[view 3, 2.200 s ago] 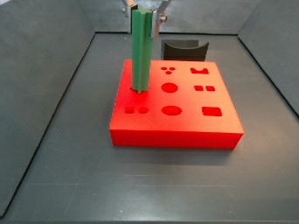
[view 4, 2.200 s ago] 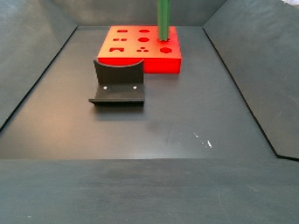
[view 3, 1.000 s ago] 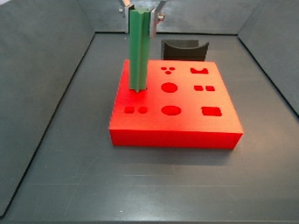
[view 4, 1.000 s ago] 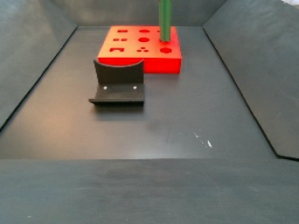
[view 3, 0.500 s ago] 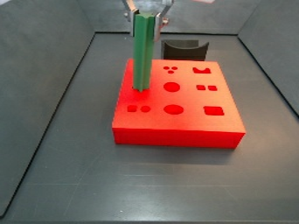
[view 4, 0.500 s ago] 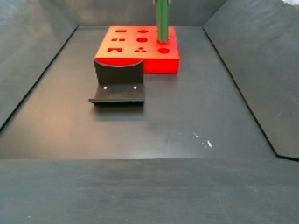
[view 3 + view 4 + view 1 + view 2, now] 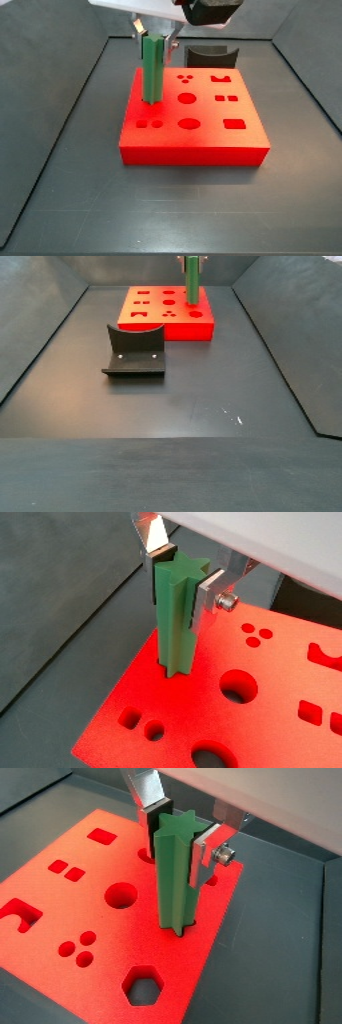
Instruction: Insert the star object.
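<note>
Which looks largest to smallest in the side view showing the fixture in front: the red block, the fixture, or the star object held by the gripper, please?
1. Red block
2. Fixture, though nearer the camera
3. Star object, cropped above; the gripper is mostly out of frame here

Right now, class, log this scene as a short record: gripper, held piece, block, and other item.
gripper: gripper above the red block, shut on the star object
held piece: star object, green, upright, lower end at the block's top face
block: red block with shaped holes, on the floor
other item: fixture, apart from the block
</note>
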